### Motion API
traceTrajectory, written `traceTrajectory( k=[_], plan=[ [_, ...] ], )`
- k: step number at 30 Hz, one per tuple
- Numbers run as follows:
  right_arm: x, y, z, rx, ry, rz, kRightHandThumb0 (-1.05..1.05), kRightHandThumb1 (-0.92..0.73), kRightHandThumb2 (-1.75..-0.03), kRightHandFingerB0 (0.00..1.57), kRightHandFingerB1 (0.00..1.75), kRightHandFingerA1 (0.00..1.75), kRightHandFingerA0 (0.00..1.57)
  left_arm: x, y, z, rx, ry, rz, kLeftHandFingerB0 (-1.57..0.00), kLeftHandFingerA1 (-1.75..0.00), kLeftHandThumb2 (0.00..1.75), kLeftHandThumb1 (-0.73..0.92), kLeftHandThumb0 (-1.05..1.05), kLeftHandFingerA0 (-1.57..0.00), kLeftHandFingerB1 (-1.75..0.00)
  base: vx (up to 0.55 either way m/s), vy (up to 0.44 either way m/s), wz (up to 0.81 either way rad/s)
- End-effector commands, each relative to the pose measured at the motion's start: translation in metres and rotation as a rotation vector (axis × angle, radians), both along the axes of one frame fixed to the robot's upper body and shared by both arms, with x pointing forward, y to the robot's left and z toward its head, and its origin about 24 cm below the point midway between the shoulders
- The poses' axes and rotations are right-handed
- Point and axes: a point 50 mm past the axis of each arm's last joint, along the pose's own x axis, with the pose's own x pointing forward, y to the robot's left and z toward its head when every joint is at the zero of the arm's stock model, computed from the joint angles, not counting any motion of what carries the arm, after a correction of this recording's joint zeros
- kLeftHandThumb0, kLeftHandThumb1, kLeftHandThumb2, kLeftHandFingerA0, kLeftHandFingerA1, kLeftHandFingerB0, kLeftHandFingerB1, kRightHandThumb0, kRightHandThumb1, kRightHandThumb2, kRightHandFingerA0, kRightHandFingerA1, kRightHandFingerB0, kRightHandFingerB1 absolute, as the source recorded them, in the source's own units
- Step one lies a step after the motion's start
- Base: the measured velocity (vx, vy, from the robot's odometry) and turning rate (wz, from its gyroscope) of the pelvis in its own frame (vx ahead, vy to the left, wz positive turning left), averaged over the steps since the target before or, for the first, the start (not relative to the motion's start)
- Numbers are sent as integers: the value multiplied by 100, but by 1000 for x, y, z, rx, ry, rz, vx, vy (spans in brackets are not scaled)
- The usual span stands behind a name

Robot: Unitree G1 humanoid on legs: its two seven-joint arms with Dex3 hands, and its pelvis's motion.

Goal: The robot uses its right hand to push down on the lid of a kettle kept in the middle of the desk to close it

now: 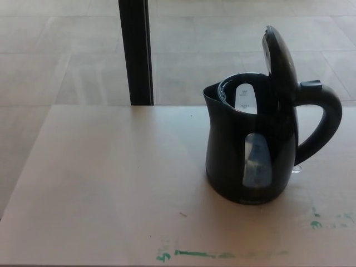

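While the lid point(280, 61) is seen standing upright and open above the kettle point(250, 144), placed on the bench point(111, 183) right of the middle, nothing is yet done. No hand is shown, so its state cannot be told; the whole push is judged to remain.

Black kettle point(245, 150); pale wood desk point(111, 183); green smears point(194, 254), maybe paint.

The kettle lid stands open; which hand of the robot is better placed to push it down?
Right, as a judgement. No hand is in view yet. The kettle stands right of the desk's middle, and its raised lid and handle are on its right side, nearer where the right arm comes in.
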Motion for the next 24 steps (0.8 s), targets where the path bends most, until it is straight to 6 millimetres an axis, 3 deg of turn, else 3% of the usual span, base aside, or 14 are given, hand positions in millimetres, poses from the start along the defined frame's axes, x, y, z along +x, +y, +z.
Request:
traceTrajectory(
  k=[1, 2, 3, 4, 5, 6, 7, 9, 12, 13, 21, 22, 23, 24],
  plan=[
    [47, 59, 51, 43, -32, 218, -51, -68, -103, 19, 48, 57, 35, -3, 5, 3, 10, -1, -7, -41, -48, 68, 91, -87, -52, -42, 0, 0, 0],
    [54, 66, 59, -21, -20, 256, -48, -69, -105, 19, 49, 59, 35, -3, 5, 4, 11, -1, -8, -35, -58, 110, 71, -83, -44, -53, 0, 0, 0],
    [63, 71, 67, -27, -31, 303, -57, -82, -64, 33, 40, 48, 43, -3, 5, 3, 8, 2, -4, -33, -59, 111, 72, -84, -45, -51, 0, 0, 0],
    [69, 76, 74, -82, -23, 336, -62, -80, -65, 34, 41, 49, 45, -3, 4, 3, 8, 6, -9, -40, -46, 68, 92, -87, -50, -40, 0, 0, 0],
    [71, 77, 76, -104, -15, 341, -62, -80, -65, 34, 41, 49, 45, -3, 4, 3, 8, 8, -12, -40, -46, 68, 92, -87, -50, -40, 0, 0, 0],
    [75, 81, 77, -135, -12, 360, -54, -62, -105, 22, 51, 64, 46, -5, 5, 3, 7, 6, -2, -38, -52, 83, 76, -93, -48, -46, 0, 0, 0],
    [78, 85, 80, -153, -11, 377, -66, -80, -64, 42, 41, 50, 51, -5, 5, 4, 8, 5, -1, -41, -47, 68, 92, -87, -51, -41, 0, 0, 0],
    [91, 102, 92, -132, -34, 412, -65, -76, -63, 50, 40, 51, 58, -4, 6, 5, 4, -10, 16, -38, -53, 83, 75, -91, -48, -46, 0, 0, 0],
    [98, 119, 101, -181, -36, 420, -65, -76, -64, 50, 42, 49, 61, -5, 7, 5, 14, -7, 2, -39, -53, 81, 77, -90, -50, -46, 0, 0, 0],
    [101, 129, 106, -233, -38, 442, -63, -80, -64, 46, 42, 50, 59, -5, 7, 5, 14, -5, 5, -41, -49, 68, 92, -86, -54, -42, 0, 0, 0],
    [118, 158, 114, -351, 31, 482, -61, -81, -65, 47, 41, 51, 58, -6, 7, 5, 5, -1, 11, -39, -48, 67, 91, -85, -50, -41, 0, 0, 0],
    [129, 171, 112, -375, 51, 504, -61, -80, -64, 50, 43, 54, 61, -7, 6, 4, -1, -4, 32, -32, -59, 109, 70, -83, -44, -51, 0, 0, 0],
    [133, 174, 111, -376, 54, 524, -63, -80, -64, 49, 45, 58, 59, -6, 6, 3, 4, -4, 31, -32, -59, 109, 70, -83, -44, -51, 0, 0, 0],
    [137, 179, 109, -401, 78, 543, -65, -63, -102, 42, 56, 65, 52, -6, 6, 4, 19, 10, -1, -35, -59, 110, 72, -83, -46, -52, 0, 0, 0]
  ],
)
